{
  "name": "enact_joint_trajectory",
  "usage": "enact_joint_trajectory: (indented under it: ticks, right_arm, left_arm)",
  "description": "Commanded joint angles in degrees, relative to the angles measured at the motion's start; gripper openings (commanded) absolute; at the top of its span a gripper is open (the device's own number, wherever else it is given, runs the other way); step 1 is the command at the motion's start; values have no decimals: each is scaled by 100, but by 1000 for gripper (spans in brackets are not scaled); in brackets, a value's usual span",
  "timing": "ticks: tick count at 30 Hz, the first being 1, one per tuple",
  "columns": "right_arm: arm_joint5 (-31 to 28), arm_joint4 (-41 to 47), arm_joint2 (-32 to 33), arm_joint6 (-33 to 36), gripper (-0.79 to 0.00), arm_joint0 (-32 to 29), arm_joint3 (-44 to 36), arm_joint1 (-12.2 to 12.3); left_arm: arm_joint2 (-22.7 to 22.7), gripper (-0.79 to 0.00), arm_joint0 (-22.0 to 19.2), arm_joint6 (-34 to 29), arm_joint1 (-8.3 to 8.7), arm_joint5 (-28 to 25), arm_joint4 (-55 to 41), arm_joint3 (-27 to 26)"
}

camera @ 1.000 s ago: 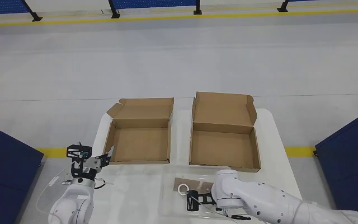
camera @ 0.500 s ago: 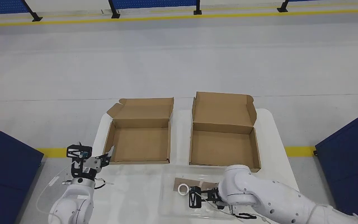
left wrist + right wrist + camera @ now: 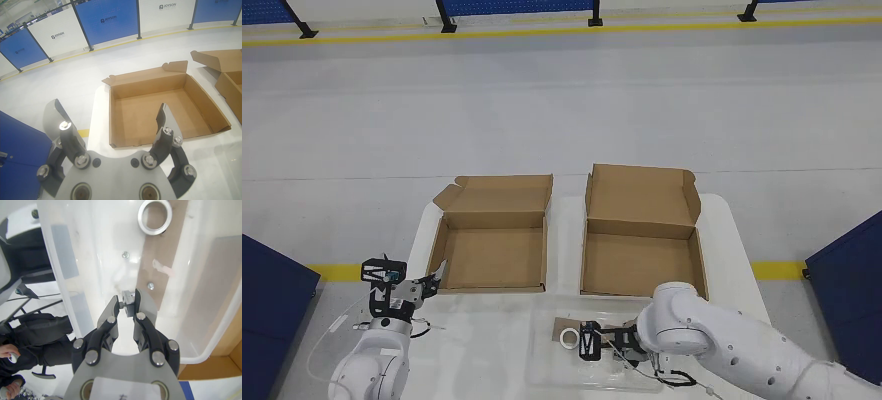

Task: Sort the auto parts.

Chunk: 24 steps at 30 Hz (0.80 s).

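Tabletop point(image 3: 564, 250): white, carries every item.
Left box point(image 3: 492, 258) and right box point(image 3: 642, 265): cardboard, lids folded back, side by side at the far side, bare inside. Likely the sorting destinations.
Clear bin point(image 3: 62, 291): near edge, stocks the unsorted parts.
Left gripper point(image 3: 110, 104): beside the left box's near corner, jaws wide, holding nothing. Apparently on standby.
Right gripper point(image 3: 126, 296): inside the bin, jaws narrow, clamped on the metal block point(image 3: 128, 307), seemingly chosen for boxing.
Metal ring point(image 3: 155, 219), bolt point(image 3: 150, 285), nut point(image 3: 125, 255): loose on the bin floor, unsorted.
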Motion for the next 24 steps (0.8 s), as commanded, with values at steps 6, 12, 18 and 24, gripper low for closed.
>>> enact_joint_trajectory:
  ticks: [6, 12, 18, 24]
  right_arm:
    - [-1285, 1404, 956, -744, -785, -424, 450, 422]
    - [-2144, 2060, 1218, -1603, -785, -737, 762, 755]
    - [-2580, 2351, 1151, -2040, -785, -759, 981, 903]
    - [-2580, 2351, 1151, -2040, -785, -759, 981, 903]
  left_arm:
    - [0, 0, 0, 0, 0, 0, 0, 0]
    - [0, 0, 0, 0, 0, 0, 0, 0]
    - [0, 0, 0, 0, 0, 0, 0, 0]
    - [0, 0, 0, 0, 0, 0, 0, 0]
